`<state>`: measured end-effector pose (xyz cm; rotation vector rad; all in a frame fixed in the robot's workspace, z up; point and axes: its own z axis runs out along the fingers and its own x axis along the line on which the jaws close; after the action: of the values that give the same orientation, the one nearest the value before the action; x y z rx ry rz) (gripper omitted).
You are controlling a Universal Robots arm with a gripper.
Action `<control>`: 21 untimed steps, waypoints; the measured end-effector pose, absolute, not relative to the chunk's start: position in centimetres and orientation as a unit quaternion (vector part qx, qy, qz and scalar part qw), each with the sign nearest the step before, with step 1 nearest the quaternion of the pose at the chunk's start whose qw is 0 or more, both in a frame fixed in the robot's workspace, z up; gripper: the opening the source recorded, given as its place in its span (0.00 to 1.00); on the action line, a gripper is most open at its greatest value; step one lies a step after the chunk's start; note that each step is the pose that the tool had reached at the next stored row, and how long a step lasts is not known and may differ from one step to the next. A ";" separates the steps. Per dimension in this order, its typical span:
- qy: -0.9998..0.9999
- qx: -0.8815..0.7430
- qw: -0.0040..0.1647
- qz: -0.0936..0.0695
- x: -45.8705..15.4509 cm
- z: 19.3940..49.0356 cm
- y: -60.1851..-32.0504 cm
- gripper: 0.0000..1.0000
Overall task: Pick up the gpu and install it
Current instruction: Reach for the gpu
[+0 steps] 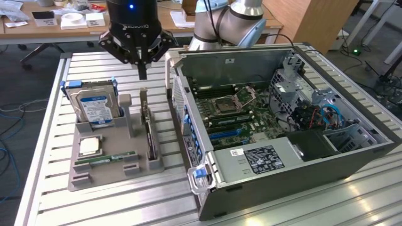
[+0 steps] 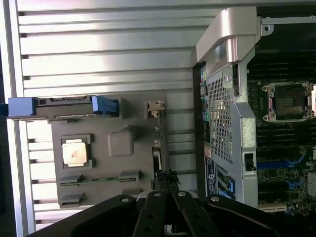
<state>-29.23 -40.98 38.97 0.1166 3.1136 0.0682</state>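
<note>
While the gpu (image 1: 148,134) stands on edge, the closed gripper (image 1: 142,73) hangs above.

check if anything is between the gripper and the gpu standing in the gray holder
Nothing visible does. The shut gripper hangs just above the gpu, which stands on edge in the gray holder, with only open air between them. The holder's post stands beside the card, not over it.

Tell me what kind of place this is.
Probably a robotics lab or test workshop in an office-like room: a robot arm reaches over a slatted metal table, an opened computer case lies on it beside a grey holder of parts, and cluttered wooden desks stand behind.
</note>
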 end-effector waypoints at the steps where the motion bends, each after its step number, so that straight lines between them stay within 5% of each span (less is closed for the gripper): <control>1: 0.999 0.037 0.012 0.022 -29.2 39.0 -41.1 0.11; 21: 0.999 0.037 0.013 0.021 -30.2 38.9 -42.7 0.11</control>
<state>-30.18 -42.69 38.94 0.1164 3.1136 0.0668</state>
